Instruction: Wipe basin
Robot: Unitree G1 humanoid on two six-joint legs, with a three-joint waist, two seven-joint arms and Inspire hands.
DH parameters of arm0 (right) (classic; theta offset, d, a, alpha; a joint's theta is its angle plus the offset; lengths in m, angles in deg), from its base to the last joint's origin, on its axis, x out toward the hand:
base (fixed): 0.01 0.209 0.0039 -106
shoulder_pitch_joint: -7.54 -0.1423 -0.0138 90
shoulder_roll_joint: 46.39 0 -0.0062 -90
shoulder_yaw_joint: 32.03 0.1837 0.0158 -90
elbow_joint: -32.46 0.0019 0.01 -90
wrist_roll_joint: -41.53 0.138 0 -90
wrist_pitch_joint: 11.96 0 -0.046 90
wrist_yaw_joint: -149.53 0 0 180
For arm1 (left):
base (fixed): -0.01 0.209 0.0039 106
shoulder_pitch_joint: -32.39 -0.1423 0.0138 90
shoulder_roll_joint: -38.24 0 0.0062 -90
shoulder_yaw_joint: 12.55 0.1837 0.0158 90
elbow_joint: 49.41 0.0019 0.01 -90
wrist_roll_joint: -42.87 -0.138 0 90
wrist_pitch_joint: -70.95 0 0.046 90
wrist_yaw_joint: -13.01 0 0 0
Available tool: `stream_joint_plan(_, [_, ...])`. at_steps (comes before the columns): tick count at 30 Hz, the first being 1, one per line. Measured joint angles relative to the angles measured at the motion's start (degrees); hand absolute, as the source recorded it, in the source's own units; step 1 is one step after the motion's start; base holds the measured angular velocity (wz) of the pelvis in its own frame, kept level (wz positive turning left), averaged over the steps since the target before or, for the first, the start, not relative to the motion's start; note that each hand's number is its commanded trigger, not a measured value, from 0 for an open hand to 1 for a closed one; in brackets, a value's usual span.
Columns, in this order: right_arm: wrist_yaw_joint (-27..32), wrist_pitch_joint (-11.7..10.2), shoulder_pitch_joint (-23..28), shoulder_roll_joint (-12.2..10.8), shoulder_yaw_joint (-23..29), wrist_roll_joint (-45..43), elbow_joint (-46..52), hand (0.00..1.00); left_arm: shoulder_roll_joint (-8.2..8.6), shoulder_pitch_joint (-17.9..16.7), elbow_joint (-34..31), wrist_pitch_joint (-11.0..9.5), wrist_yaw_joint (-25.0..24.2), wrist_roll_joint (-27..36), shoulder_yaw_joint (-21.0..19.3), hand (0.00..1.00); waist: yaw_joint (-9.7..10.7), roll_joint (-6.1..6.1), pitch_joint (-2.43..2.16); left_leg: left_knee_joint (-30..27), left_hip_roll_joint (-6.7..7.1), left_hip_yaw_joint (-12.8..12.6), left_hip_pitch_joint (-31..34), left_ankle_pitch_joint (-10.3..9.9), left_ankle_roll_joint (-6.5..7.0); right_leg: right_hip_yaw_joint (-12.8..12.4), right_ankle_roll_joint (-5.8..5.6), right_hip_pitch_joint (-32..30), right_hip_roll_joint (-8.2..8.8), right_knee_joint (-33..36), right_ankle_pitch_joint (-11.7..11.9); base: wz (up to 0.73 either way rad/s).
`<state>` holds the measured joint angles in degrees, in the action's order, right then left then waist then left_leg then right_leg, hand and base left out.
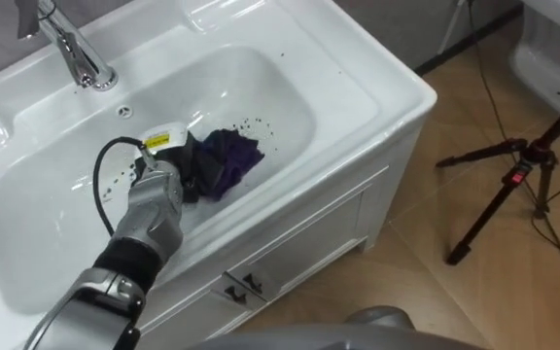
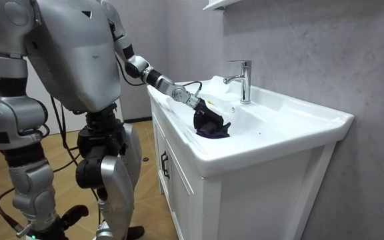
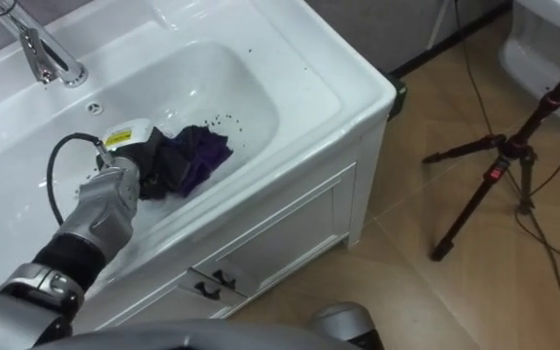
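**Left hand on the cloth, down in the basin**

I see my left hand (image 1: 185,167) reaching into the white basin (image 1: 358,92), fingers curled tight on the purple cloth (image 1: 233,157). The cloth lies bunched on the basin floor, below the tap (image 1: 71,49). Dark specks (image 1: 256,124) sit just beyond it. My right hand (image 2: 45,223) hangs low at my side, and it is open.

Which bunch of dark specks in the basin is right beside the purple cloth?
The bunch just beyond the cloth, on its far side. The other specks lie left of the left hand.
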<state>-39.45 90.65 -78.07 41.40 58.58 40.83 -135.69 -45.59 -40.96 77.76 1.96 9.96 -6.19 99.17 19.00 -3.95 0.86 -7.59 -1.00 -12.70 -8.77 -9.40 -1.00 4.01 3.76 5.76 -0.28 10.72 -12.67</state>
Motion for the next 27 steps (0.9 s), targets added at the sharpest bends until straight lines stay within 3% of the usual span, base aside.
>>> stream_joint_plan(6, [-0.5, 0.1, 0.1, 0.0, -0.7, -0.1, -0.8, 0.0, 0.12, 1.1, 0.0, 0.0, 0.0, 0.0, 1.1, 1.0, 1.2, -0.12, -0.03, -0.1, -0.05, -1.3, 0.0, 0.0, 0.0, -1.1, 0.01, -0.4, -0.07, 0.0, 0.0, -0.09])
stream_joint_plan(17, [-2.5, 1.2, 0.3, 0.0, -2.0, -1.8, -0.4, 0.0, -0.21, 1.4, -0.1, 0.0, 0.3, 0.0, 0.9, 1.0, 1.4, -0.21, -0.1, -0.1, -0.07, -2.9, 0.0, 0.0, 0.0, -2.2, -0.19, -0.8, -0.1, 0.2, 0.3, -0.04])
stream_joint_plan(27, [-1.9, 1.2, -0.1, -0.2, -3.5, -2.5, 0.5, 0.0, -0.62, 2.0, -2.9, -0.5, -0.3, 0.1, 2.1, 1.0, 1.4, 0.01, 0.01, 0.2, -0.02, -2.8, 0.2, -0.1, 0.1, -2.1, -0.51, -0.8, -0.02, 0.0, 0.8, -0.01])
